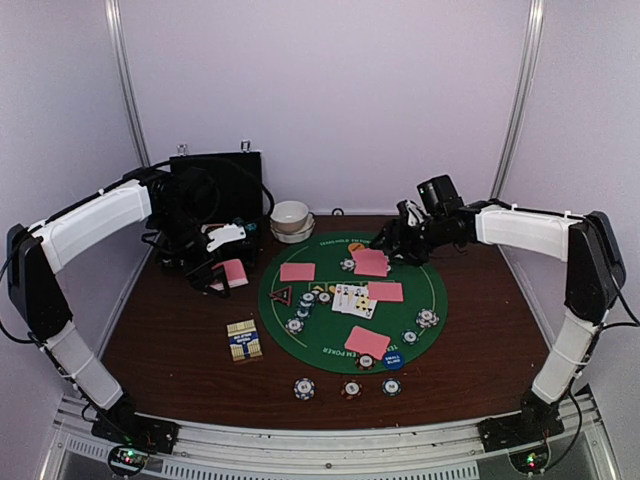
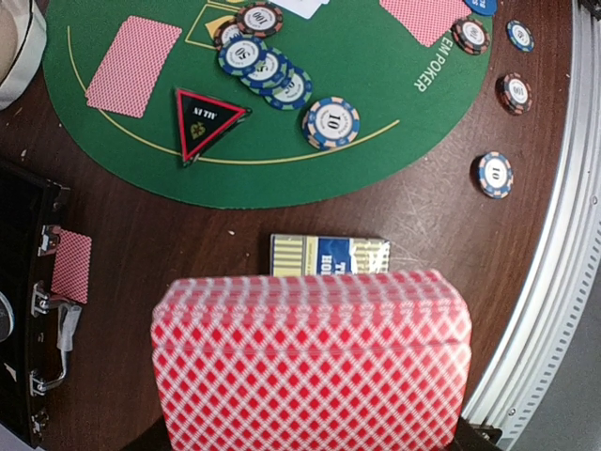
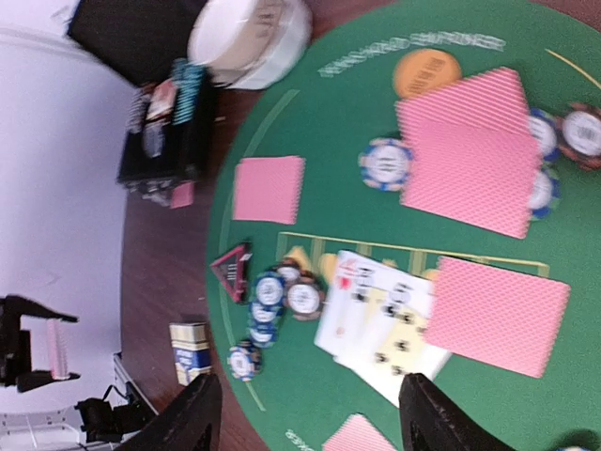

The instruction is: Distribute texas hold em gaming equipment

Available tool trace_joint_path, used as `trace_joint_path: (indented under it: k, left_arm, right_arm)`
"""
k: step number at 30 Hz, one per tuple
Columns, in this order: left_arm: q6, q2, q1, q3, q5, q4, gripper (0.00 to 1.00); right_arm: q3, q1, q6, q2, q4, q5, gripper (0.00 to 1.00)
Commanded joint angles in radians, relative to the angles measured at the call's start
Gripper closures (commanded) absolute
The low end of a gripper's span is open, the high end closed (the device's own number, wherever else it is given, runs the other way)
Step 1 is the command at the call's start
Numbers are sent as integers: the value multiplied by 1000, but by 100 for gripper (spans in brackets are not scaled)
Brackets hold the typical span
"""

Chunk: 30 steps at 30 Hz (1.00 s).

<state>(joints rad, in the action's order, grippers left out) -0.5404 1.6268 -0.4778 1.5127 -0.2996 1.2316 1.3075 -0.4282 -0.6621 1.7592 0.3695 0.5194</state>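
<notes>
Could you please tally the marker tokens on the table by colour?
Red triangle: 1
Orange disc: 1
Blue disc: 1
Total: 3

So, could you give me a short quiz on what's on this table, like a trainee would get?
1. True or false: the left tool grips a deck of pink-backed cards.
2. What shape is the red-edged marker on the green mat? A) triangle B) square C) star
3. How many chips lie on the bare wood between the mat and the arms' bases?

Key: 1 true; 2 A; 3 three.
</notes>
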Motion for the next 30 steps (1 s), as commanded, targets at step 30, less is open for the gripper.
trace_joint_path:
  k: [30]
  left_arm:
    - [25,1,-2,50,-53,-21,100]
  right_arm:
    - [294,-477,-669,396,-827,230,22]
